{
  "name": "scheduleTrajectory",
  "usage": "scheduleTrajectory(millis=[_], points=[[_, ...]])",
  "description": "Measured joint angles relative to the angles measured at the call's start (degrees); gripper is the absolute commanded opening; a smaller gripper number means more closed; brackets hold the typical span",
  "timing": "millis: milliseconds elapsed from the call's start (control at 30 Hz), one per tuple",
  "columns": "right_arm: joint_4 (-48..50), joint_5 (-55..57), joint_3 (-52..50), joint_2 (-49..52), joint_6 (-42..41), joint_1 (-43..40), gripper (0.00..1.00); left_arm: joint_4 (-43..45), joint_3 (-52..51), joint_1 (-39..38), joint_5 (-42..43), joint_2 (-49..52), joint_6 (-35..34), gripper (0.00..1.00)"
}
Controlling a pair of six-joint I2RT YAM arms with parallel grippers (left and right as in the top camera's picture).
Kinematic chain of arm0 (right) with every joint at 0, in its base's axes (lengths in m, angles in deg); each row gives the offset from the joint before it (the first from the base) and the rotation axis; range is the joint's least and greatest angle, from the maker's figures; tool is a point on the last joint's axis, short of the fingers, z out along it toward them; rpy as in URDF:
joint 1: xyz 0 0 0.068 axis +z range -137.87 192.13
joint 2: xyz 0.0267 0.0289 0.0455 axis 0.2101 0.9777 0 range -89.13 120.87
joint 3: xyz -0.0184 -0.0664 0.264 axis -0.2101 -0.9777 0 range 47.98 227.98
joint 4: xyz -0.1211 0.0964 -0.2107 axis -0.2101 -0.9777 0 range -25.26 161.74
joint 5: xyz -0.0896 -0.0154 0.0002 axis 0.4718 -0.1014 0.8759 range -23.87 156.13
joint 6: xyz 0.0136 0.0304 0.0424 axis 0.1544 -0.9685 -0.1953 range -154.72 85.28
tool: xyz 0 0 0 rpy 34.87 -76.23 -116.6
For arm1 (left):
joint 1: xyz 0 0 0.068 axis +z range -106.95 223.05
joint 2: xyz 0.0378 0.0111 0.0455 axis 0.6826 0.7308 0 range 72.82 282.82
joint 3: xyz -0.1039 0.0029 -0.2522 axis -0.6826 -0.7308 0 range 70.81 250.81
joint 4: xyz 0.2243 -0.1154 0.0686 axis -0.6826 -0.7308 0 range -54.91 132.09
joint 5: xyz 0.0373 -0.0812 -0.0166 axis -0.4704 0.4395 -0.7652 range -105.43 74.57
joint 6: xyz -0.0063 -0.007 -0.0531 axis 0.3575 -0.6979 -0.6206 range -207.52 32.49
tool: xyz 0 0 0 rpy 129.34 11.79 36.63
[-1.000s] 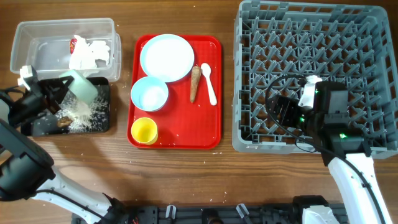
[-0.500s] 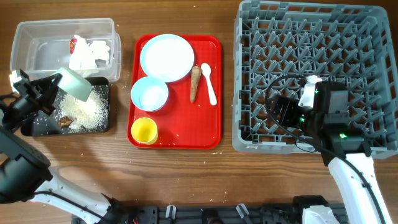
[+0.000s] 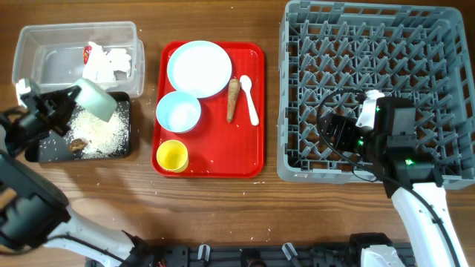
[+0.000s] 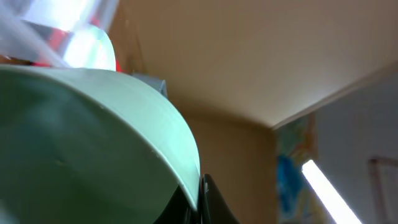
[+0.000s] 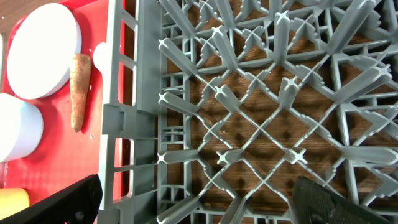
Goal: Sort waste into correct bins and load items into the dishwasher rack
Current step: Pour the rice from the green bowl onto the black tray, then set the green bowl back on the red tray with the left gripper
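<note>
Mint-green bowl [image 3: 96,99] is tilted over the top edge of the black tray [image 3: 44,153], rim pinched in the left claw [image 3: 72,99], which is clenched on it. The left wrist view is about half bowl wall, so the grip can't be checked any closer than that. Loose rice [image 3: 100,133] lies spread in the tray next to the small dark lump [image 3: 76,144]. A few grains sit on the worktop [image 3: 111,200] just outside it.

Step in hand looks like dumping the bowl. To do it well:
- keep the mouth inside the tray outline, not over the clear tub [image 3: 44,63] behind it
- tip further and hold until nothing more falls
- level out before moving off, so no grains trail across the red tray [image 3: 215,162]

Right claw [image 3: 338,133] is released and empty, hovering above the dishwasher rack [image 3: 445,22], with its pegs directly beneath. It's not placed to take a handover
</note>
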Motion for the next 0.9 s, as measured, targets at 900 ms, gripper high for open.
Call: scheduleTrajectory(millis=[900], points=[[-0.33, -0.17, 0.00, 0.07, 0.00, -0.04, 1.00, 21.09, -0.02, -79.28, -76.35, -6.82, -25.49, 0.04]])
